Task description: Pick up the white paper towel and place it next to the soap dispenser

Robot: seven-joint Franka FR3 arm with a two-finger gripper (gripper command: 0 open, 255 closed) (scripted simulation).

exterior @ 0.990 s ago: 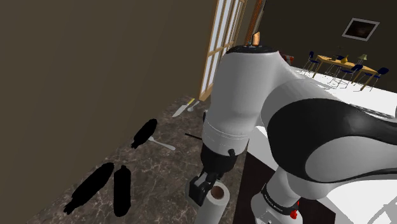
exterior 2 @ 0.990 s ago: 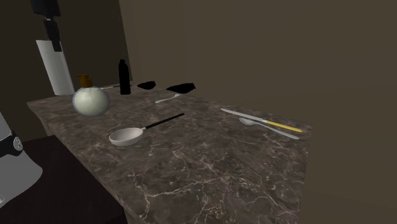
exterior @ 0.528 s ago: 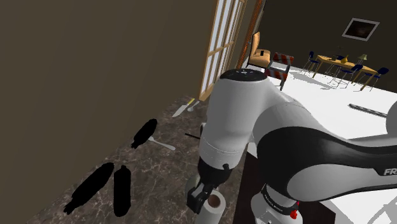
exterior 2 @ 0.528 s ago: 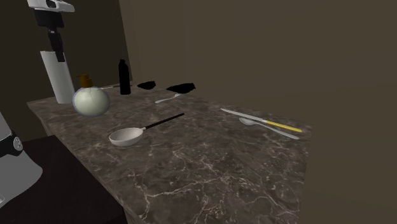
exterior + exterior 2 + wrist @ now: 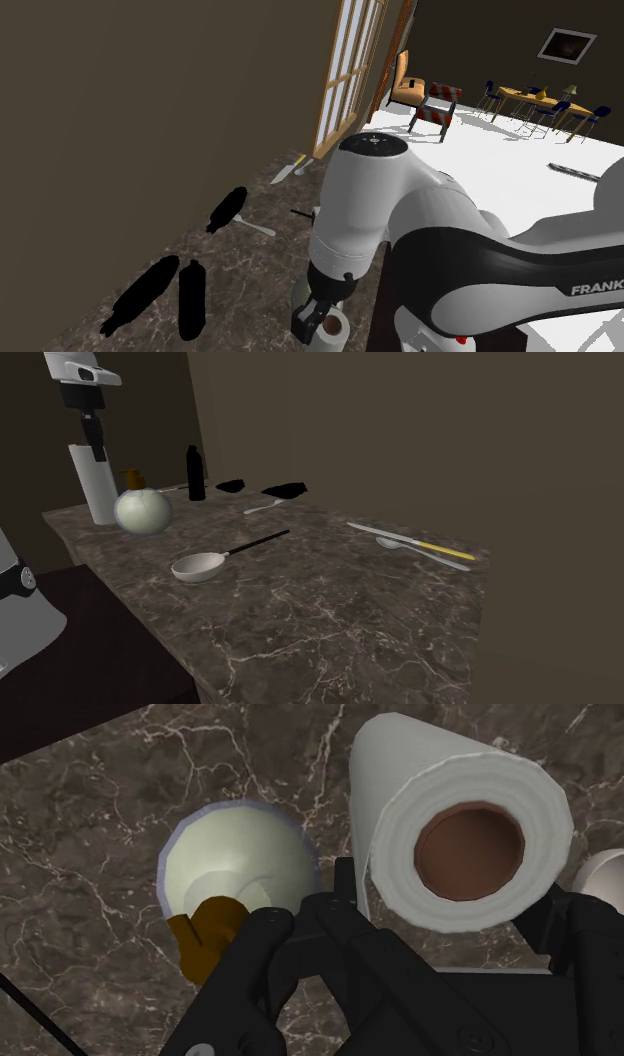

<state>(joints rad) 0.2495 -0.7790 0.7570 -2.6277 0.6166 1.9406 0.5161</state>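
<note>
Down since a second ago: hand (image 5: 96, 440) and paper towel (image 5: 93, 487), from well above the far end of the worktop (image 5: 330, 622) to worktop level. Bent lower too in the shoulder view: white arm (image 5: 370, 200). No shift among the other things.

Counted across the dark marbled worktop:
- one paper towel
- one soap dispenser (image 5: 142, 509)
- one ladle (image 5: 205, 565), white bowl and thin black handle
- one knife (image 5: 415, 542) with a yellow handle
- two pale spoons (image 5: 262, 506), the second close by the knife
- one upright black bottle (image 5: 196, 473)
- two plain black shapes (image 5: 285, 489) lying beyond it

Paper towel:
- white, a tall smooth cylinder, upright
- brown hollow core at the top, plain in the wrist view (image 5: 460, 834)
- stands just beside the soap dispenser, on the second exterior view's left of it, at the far left of the worktop
- cannot tell whether base rests on the worktop or roll touches the dispenser
- at the shoulder view's bottom edge, shows below the arm (image 5: 335, 325)

Hand (image 5: 452, 889) clasps the roll near its top, one black finger against each side, spread only as wide as the roll. Shows dark at the roll's top in the shoulder view (image 5: 312, 322).

Soap dispenser (image 5: 235, 874): round, pale greenish-white body, amber pump on top, near the held roll.
</note>
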